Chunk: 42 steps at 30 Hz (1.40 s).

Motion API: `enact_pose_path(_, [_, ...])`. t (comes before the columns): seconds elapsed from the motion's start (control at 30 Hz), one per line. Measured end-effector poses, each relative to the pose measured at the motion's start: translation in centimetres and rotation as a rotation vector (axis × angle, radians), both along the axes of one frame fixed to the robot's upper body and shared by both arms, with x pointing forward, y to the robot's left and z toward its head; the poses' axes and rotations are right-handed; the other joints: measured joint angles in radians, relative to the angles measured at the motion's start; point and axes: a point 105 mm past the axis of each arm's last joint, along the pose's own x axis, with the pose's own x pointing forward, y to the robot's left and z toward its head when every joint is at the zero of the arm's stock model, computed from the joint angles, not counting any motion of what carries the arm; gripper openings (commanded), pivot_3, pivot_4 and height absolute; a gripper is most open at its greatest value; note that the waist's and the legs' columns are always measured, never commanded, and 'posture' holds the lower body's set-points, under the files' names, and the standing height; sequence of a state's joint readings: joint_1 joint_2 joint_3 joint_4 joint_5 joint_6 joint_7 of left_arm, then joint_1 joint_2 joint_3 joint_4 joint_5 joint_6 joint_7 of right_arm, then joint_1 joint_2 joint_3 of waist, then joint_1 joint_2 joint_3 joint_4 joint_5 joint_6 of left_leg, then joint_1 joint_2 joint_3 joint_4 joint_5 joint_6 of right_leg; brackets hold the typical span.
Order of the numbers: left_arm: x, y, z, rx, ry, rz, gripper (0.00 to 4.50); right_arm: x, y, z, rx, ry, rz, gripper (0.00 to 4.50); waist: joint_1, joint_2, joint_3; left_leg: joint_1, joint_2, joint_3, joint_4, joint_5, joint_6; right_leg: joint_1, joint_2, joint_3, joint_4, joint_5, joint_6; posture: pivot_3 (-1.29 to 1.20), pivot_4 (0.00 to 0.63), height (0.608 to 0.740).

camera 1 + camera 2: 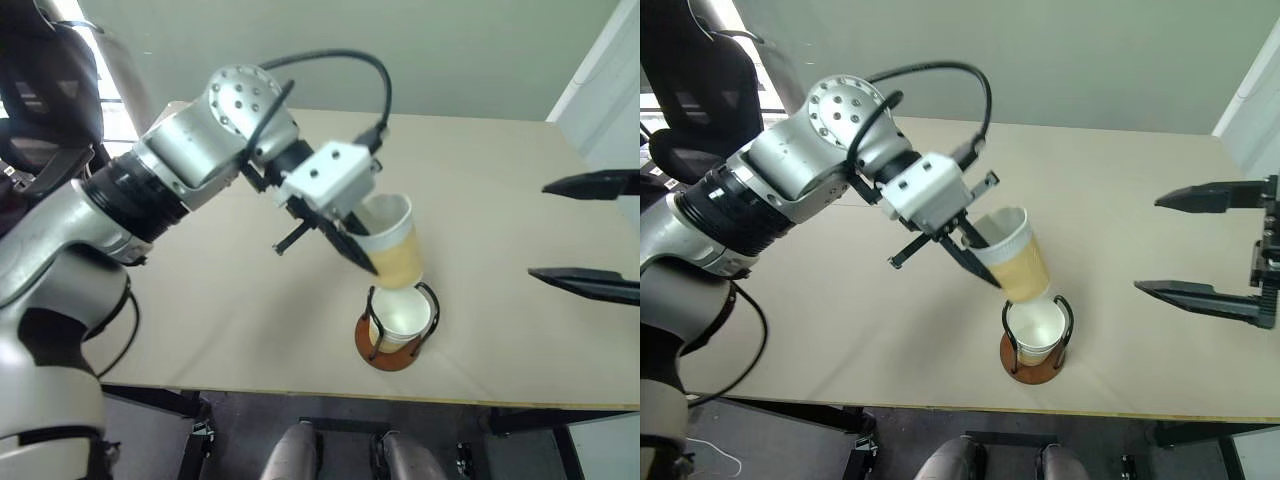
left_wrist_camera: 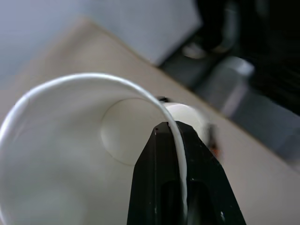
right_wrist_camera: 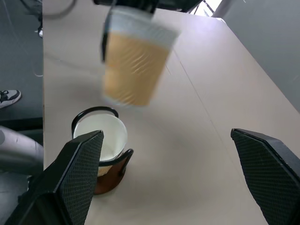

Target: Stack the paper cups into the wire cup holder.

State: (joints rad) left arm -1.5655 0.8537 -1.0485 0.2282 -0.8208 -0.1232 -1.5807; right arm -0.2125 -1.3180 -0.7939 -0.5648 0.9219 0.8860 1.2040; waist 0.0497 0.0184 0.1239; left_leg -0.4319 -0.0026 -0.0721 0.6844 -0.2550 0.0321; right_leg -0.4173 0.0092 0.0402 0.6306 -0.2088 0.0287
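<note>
While the left hand [image 1: 352, 243] grips a paper cup [image 1: 392, 243], another cup [image 1: 402, 316] sits in the wire cup holder [image 1: 392, 352].

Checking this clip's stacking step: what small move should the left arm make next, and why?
Probably straighten the held cup and lower it into the cup already in the holder. The left end effector pinches its rim, and it hangs tilted just above the holder.
</note>
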Motion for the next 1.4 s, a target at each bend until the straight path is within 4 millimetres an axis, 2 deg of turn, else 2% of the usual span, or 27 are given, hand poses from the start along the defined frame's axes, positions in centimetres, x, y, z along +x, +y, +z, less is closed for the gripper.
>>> enact_pose_path(0.1, [0.0,0.0,-0.5,0.042,-0.028,-0.034,0.04,-0.8,-0.6,-0.3,-0.019,0.039,-0.015,4.5,0.0,0.0,0.0,0.0,0.0,0.0,0.001,0.0,0.0,0.0,0.0,0.0,0.0,0.0,-0.002,0.0,0.15,0.74])
enact_pose_path(0.3, [0.3,-0.4,-0.6,0.044,-0.052,-0.072,0.04,-4.2,-2.3,-2.6,-0.144,0.207,-0.07,4.5,-0.003,0.001,0.001,0.0,0.0,0.0,0.001,0.0,-0.002,0.0,0.0,0.0,0.001,-0.003,-0.008,0.0,0.15,0.74])
enact_pose_path(0.4, [0.4,-0.5,-1.0,0.057,-0.053,-0.089,0.04,-4.8,-2.7,-2.9,-0.192,0.216,-0.094,4.5,-0.007,0.001,0.001,0.001,0.0,0.001,0.001,0.0,-0.002,0.0,0.0,0.001,0.003,-0.002,-0.007,0.0,0.15,0.74])
enact_pose_path(0.53, [0.3,-0.9,-1.3,0.064,-0.056,-0.119,0.04,-5.3,-2.2,-3.2,-0.241,0.21,-0.082,4.5,-0.009,0.001,0.001,0.004,0.0,0.003,0.0,0.0,-0.002,0.0,0.002,0.004,0.006,-0.003,-0.007,0.0,0.15,0.74])
enact_pose_path(0.8, [0.5,-1.0,-1.9,0.079,-0.062,-0.135,0.04,-5.5,-2.0,-3.3,-0.254,0.204,-0.079,4.5,-0.009,0.0,0.002,0.007,-0.002,0.006,0.0,0.0,-0.002,0.0,0.003,0.014,0.011,-0.007,-0.007,0.0,0.15,0.74])
enact_pose_path(1.27, [1.2,-2.1,-2.6,0.092,-0.059,-0.134,0.04,-5.2,-1.8,-2.9,-0.245,0.159,-0.1,4.5,-0.009,0.0,0.002,0.008,-0.002,0.008,0.0,0.0,-0.001,0.0,0.003,0.017,0.012,-0.008,-0.008,0.0,0.15,0.74])
enact_pose_path(1.4, [1.2,-2.1,-2.7,0.096,-0.059,-0.133,0.04,-5.2,-1.7,-2.9,-0.242,0.157,-0.097,4.5,-0.009,0.0,0.002,0.008,-0.002,0.008,0.0,-0.001,-0.001,0.0,0.003,0.017,0.012,-0.007,-0.003,0.0,0.15,0.74])
